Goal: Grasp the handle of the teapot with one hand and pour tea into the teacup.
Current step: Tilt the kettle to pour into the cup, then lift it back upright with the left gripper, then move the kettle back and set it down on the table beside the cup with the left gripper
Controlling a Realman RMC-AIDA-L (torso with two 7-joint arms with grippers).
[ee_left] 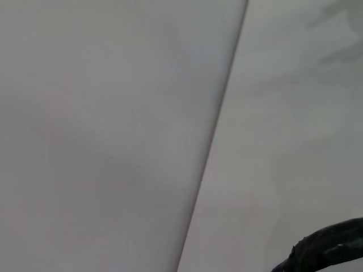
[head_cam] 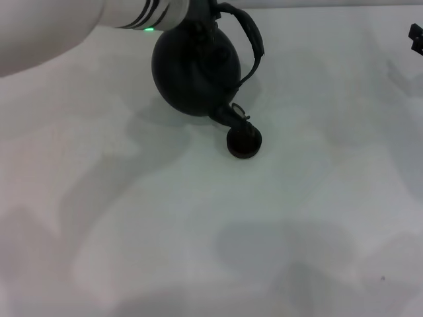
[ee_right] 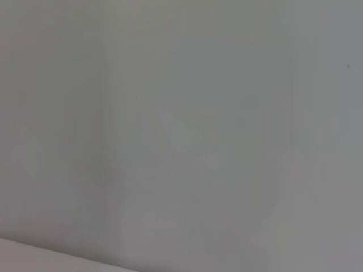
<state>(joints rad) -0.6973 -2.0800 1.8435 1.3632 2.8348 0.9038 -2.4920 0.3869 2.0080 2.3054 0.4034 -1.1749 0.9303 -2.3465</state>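
- While the teapot (head_cam: 195,69) hangs tilted with its spout (head_cam: 231,115) dipped right over the teacup (head_cam: 244,142), we judge that we are in the pouring step itself.
- Our left arm (head_cam: 79,20) reaches in from the upper left of the head view and meets the pot at its top; the left pincer's fingers are nearly closed on the pot there, and the raised, tipped pot suggests that it carries the load.
- The handle (head_cam: 251,33) arches off to the pot's right side, and a dark curved stretch of what looks like it also shows in the left wrist view (ee_left: 329,249).
- The cup sits on the counter (head_cam: 198,231) just below and in front of the pot, its rim at the spout's tip; whether they touch we cannot tell, and no stream of tea is visible.
- Our right pincer (head_cam: 416,36) is parked at the far right edge, well apart; its state we cannot tell.
- Next, by our judgement, the tilt must be held steady with the spout kept over the small cup, then eased back upright before the cup overfills or is nudged.
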